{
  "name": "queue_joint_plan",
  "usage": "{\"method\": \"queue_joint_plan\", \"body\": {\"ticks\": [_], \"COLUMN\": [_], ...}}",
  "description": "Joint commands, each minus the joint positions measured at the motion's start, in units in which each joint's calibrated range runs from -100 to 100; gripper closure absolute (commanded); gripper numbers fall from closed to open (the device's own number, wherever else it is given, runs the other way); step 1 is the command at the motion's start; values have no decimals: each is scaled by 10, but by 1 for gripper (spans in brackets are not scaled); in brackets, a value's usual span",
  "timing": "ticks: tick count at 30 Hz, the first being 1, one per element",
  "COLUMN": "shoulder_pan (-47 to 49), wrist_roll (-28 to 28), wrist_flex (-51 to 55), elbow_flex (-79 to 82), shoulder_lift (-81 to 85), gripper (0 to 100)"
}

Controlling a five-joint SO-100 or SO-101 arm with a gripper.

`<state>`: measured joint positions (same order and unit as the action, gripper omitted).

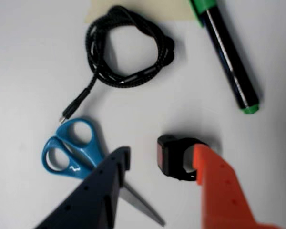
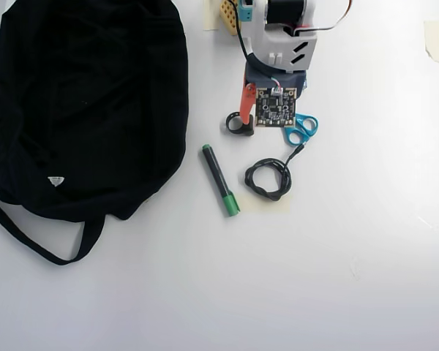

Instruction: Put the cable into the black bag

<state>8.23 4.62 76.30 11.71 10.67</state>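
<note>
The gripper is seen with jaws slightly open and nothing held, above the blue scissors and a small black ring. The cable lies coiled on the table, right of the green-capped marker. The black bag lies well apart, at overhead left.

One cable, one bag, one marker, one scissors, one ring.
</note>
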Motion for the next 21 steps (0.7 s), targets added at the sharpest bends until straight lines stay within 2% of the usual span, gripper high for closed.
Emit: {"method": "queue_joint_plan", "body": {"ticks": [1,6,12,21], "shoulder_pan": [13,13,13,13], "wrist_roll": [18,34,71,128], "wrist_flex": [-3,3,2,3], "elbow_flex": [-61,-113,-157,-206], "shoulder_lift": [-39,-91,-145,-221], "gripper": [81,81,74,74]}}
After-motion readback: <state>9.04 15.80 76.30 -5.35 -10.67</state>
